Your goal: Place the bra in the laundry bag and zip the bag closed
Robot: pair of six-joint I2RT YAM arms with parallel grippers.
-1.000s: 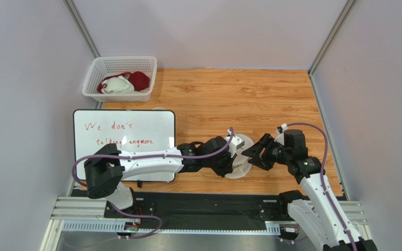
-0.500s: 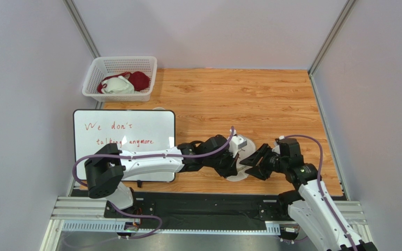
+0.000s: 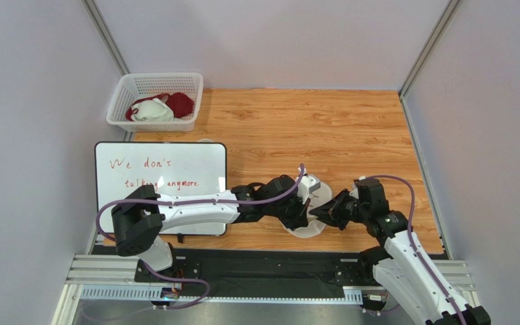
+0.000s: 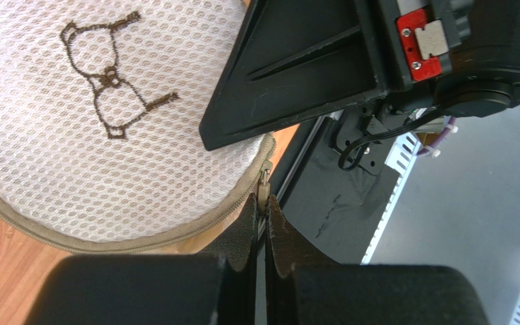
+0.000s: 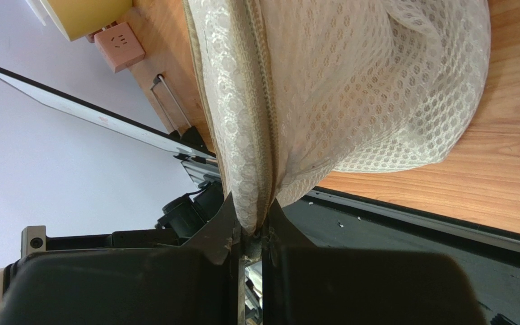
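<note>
Moved in from the right side of the laundry bag [image 3: 317, 185] and snapped the right gripper [image 5: 252, 238] from wide apart a second ago to pinched tight on the bag's rim seam. Kept the left gripper [image 4: 264, 220] pressed together on the zipper pull [image 4: 263, 188] at the bag's rim, same as before. Reads as bracing the bag against the pull so the zip can run closed; no bra seen outside the bag, presumably inside behind the mesh, cannot confirm.
</note>
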